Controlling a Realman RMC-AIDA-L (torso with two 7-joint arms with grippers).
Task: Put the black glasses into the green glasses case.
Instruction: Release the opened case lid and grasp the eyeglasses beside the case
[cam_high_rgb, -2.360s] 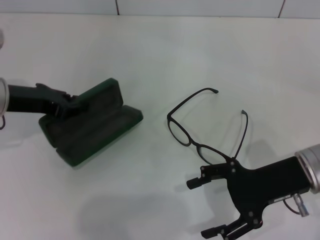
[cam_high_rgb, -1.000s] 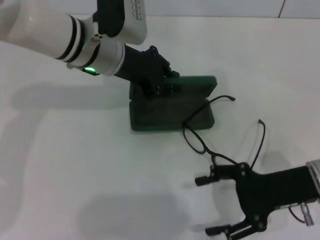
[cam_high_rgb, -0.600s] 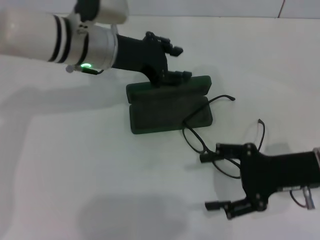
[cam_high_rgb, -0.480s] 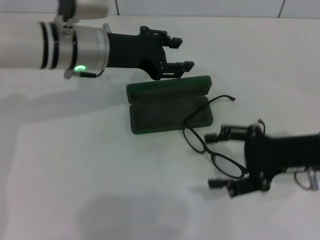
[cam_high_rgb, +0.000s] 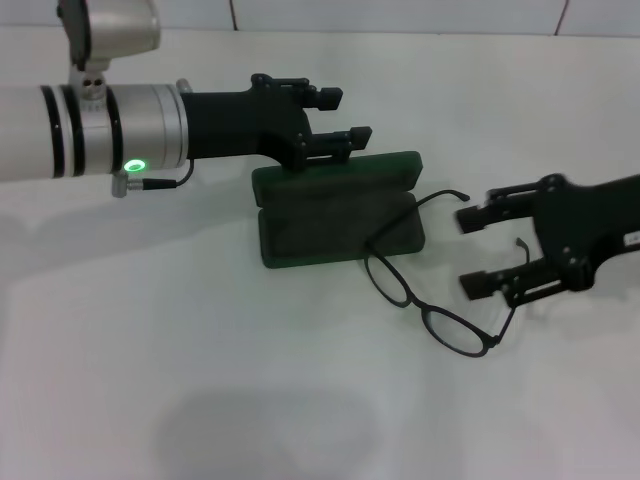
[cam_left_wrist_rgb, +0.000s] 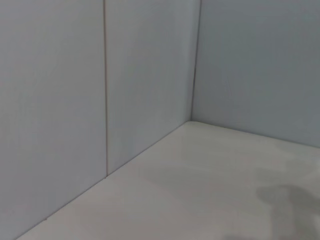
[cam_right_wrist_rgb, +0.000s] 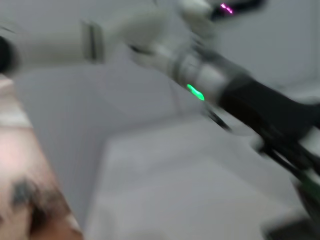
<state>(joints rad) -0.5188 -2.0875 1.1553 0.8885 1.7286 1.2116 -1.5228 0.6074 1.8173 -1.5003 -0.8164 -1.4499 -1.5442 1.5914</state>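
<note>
On the white table, mid-frame in the head view, the green case lies open: lid raised at the far side, tray with dark lining nearer the robot. The black glasses sit just right of it, unfolded, not in the case. One temple arm crosses the case's right end; whether it touches is unclear. The two lenses lie on the table in front of the case's right corner, and the other temple arm runs out toward the right end effector.

Left end effector: hovering over the far edge of the lid, fingers spread, holding nothing. A green light shows on the silver wrist section behind it.

Right end effector: just right of the glasses, fingers spread, pointing left toward the frame. The near finger is well above the outer temple arm, not touching it.

Left wrist view shows only wall panels and bare table. Right wrist view is blurred, with the left arm and its green light visible.
</note>
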